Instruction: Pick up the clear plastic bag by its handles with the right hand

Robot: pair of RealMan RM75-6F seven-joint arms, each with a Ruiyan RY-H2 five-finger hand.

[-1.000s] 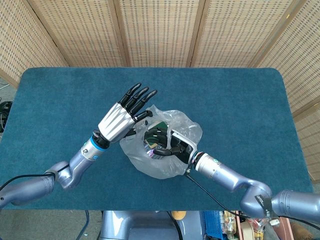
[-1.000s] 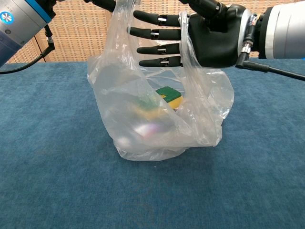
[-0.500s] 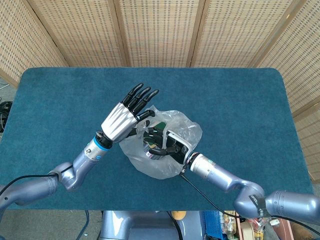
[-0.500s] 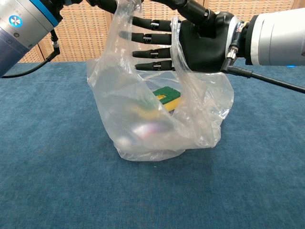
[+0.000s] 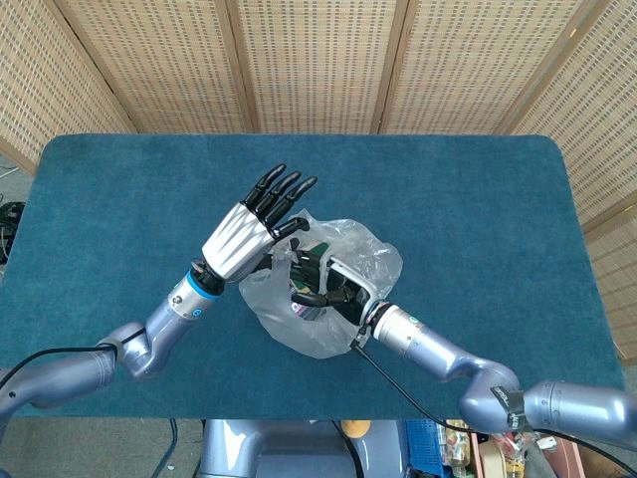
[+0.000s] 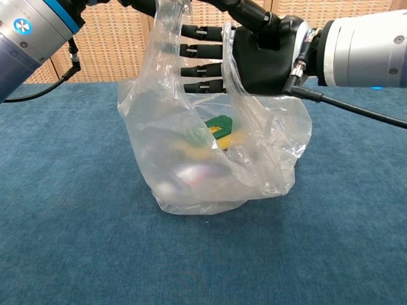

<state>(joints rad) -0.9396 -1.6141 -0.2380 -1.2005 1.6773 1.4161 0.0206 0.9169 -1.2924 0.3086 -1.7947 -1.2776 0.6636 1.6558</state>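
Note:
The clear plastic bag (image 5: pixel 370 261) stands on the blue table, with a green and yellow item (image 6: pixel 222 127) and other things inside. One handle (image 6: pixel 166 25) is pulled up taut beside my left hand (image 5: pixel 244 234), which appears to pinch it with the thumb while the other fingers are spread. My right hand (image 6: pixel 261 54) reaches in from the right with its fingers straight and apart. They pass through the nearer handle loop (image 6: pixel 230 60) toward the raised one. In the head view the right hand (image 5: pixel 323 284) sits over the bag's mouth.
The blue cloth table (image 5: pixel 478 199) spreads wide around the bag. A woven screen (image 5: pixel 318 60) stands behind the far edge. A black cable (image 6: pixel 356 111) runs along my right forearm.
My right hand has slid leftward, carrying the bag's handle loop along with it. The left hand and the raised handle have stayed almost still.

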